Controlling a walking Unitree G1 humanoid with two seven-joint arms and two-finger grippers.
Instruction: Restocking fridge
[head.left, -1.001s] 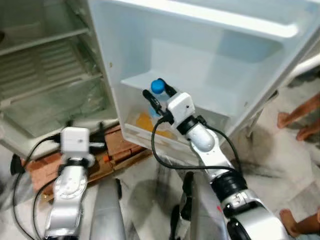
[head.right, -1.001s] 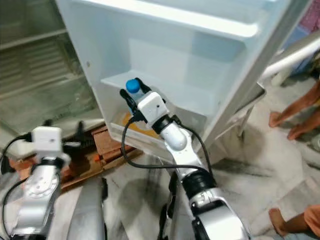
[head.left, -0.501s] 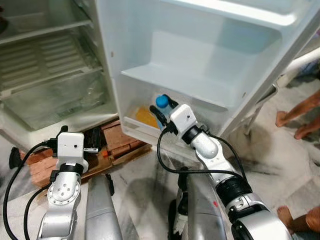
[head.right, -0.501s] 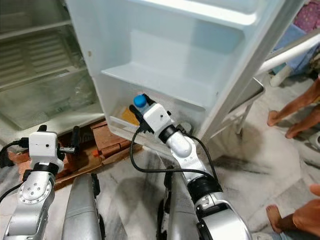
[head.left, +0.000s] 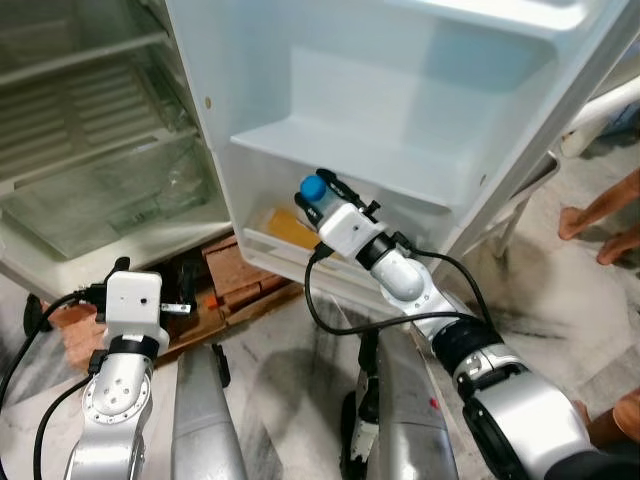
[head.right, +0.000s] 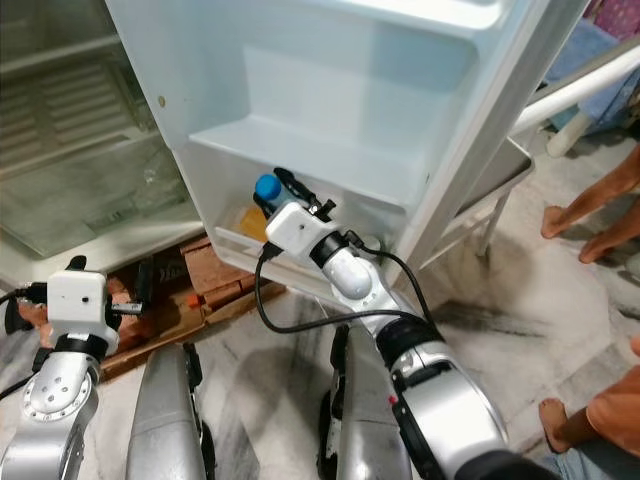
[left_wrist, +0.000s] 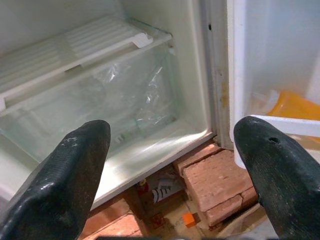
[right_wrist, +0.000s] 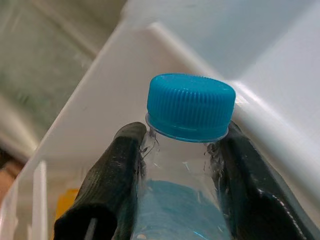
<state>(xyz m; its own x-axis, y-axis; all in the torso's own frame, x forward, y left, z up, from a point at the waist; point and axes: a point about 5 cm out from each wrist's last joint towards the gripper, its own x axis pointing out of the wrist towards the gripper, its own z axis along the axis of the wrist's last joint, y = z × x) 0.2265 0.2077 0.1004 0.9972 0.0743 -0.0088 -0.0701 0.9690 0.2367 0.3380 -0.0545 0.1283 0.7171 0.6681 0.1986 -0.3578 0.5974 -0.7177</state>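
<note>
Since a second ago our right hand (head.left: 318, 196) has lowered the blue-capped bottle (right_wrist: 187, 165) into the door's bottom rack (head.left: 290, 255), while our left hand (left_wrist: 170, 175) hangs spread apart near the bricks (head.left: 235, 280), right hand clamped on the bottle.

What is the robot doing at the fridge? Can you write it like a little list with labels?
Right gripper: shut on the water bottle, fingers at its neck
Bottle cap: blue, screwed on
Bottle position: at the lowest shelf of the open fridge door
Already in that shelf: an orange packet
Left gripper: open, holding nothing, low before the fridge
Under the fridge: bricks
</note>
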